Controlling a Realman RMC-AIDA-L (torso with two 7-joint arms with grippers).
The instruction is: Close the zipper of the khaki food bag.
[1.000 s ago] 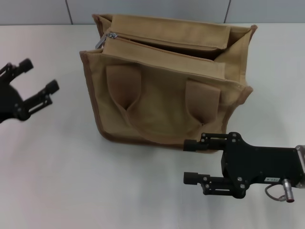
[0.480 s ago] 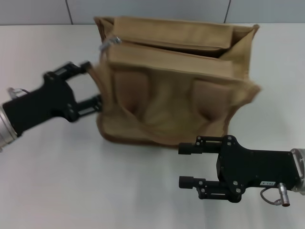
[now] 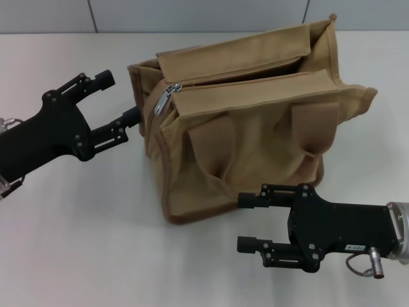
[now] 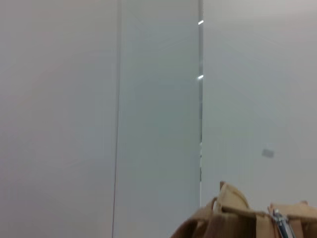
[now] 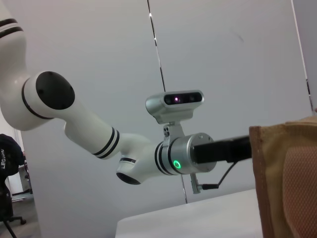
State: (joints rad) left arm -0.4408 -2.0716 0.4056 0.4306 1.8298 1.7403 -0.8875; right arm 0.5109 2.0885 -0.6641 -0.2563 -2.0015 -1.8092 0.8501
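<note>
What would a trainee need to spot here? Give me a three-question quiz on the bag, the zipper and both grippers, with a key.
1. True or false: the zipper of the khaki food bag is fully closed.
2. Which gripper is at the bag's end where the pull tab sits? A) left gripper B) right gripper
3. Fill in: the right gripper hovers in front of the bag with its fingers ____.

Key
1. False: the pull tab sits at the end toward the robot's left and a dark gap shows along the top.
2. A: its open fingers are beside that end.
3. Open, holding nothing.
</note>
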